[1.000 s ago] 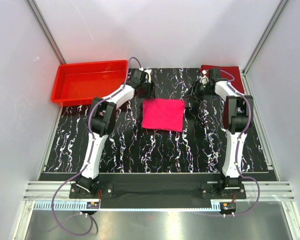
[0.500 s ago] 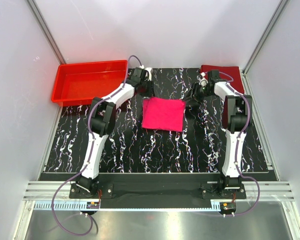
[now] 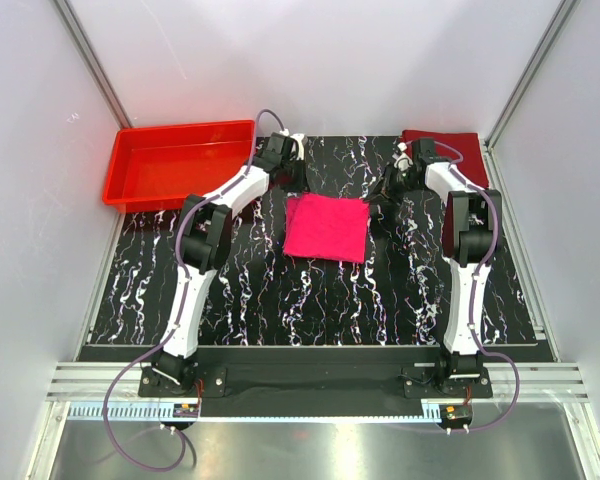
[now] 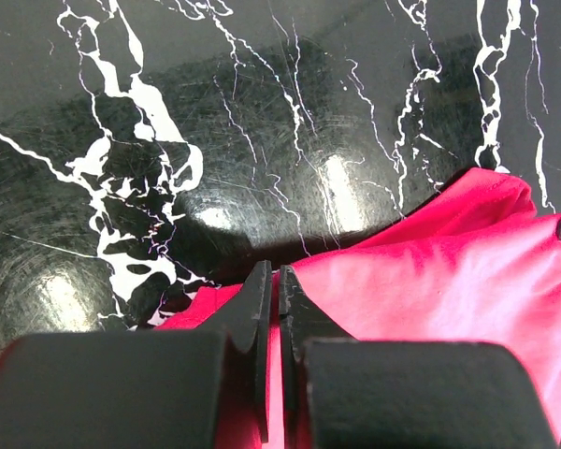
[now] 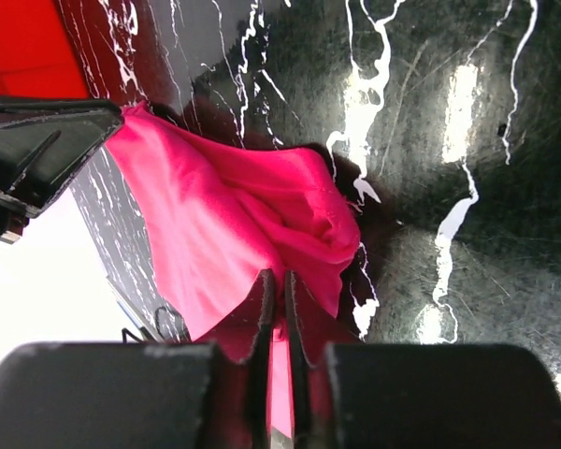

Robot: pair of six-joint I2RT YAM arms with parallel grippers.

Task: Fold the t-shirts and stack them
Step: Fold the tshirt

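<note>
The pink shirt (image 3: pixel 326 228) lies as a flat square in the middle of the table (image 3: pixel 280 300). The left gripper (image 4: pixel 271 281) is clamped on its far-left corner and the right gripper (image 5: pixel 273 285) on its far-right corner. The maroon shirt (image 3: pixel 465 145) sits at the table's far right, well apart, and the tray (image 3: pixel 130 165) at far left. A further fold seems to be starting. Next, both arms should lift evenly and carry the far edge over to the near one.

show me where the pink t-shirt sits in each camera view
top external: pink t-shirt, folded flat, in the middle of the black white-veined tabletop.
left wrist: pink t-shirt, lower right, running off the bottom edge.
right wrist: pink t-shirt, bunched up, centre-left.
shared landmark: the tabletop's white veins show behind the cloth in all three.
</note>
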